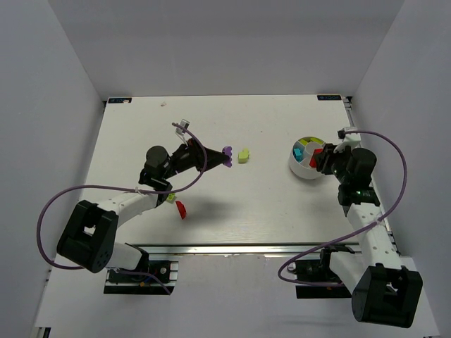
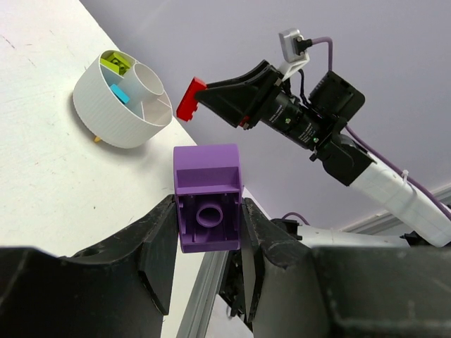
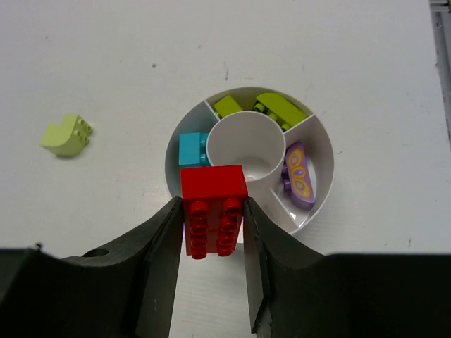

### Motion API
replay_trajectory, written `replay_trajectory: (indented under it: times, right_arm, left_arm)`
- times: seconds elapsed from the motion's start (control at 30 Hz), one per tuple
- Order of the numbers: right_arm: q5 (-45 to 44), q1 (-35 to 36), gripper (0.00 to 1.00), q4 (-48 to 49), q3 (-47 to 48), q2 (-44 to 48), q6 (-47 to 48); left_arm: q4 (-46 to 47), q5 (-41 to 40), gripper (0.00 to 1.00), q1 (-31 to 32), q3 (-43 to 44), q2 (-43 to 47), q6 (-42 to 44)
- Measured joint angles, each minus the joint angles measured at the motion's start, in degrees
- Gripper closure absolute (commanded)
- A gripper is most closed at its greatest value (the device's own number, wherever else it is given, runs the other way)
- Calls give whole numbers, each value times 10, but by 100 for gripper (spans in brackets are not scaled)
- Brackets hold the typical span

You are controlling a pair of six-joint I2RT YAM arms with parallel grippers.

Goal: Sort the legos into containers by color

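Starting nearest you, a loose red brick (image 1: 181,209) lies at 7 o'clock on the surface (image 1: 282,218). Your left pincer (image 2: 208,215) grips a purple brick (image 2: 208,186) near the centre, with a lime brick (image 3: 67,135) just at its 3 o'clock. Your right pincer (image 3: 213,211) clamps a second red brick (image 3: 213,184) over the bowl (image 1: 299,169) at 2 o'clock. Inside lie two lime pieces (image 3: 280,109) at 12, a cyan brick (image 3: 192,149) at 9, a purple-and-yellow piece (image 3: 299,174) at 4. Roughly half sorted, I'd judge.
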State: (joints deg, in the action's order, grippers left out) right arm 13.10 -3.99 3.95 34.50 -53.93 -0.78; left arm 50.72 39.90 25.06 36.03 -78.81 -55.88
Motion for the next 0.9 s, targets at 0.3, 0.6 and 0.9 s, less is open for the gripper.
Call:
replay_trajectory:
  times: [0.3, 0.6, 0.9]
  right_arm:
    - [-37, 0, 100, 88, -44, 5, -18]
    - [-44, 3, 100, 162, -98, 5, -26]
    - [-62, 6, 100, 218, -131, -1, -40]
  left_arm:
    - [-10, -3, 100, 0, 0, 0, -1]
    - [-11, -5, 100, 0, 0, 0, -1]
    - [-12, -6, 100, 0, 0, 0, -5]
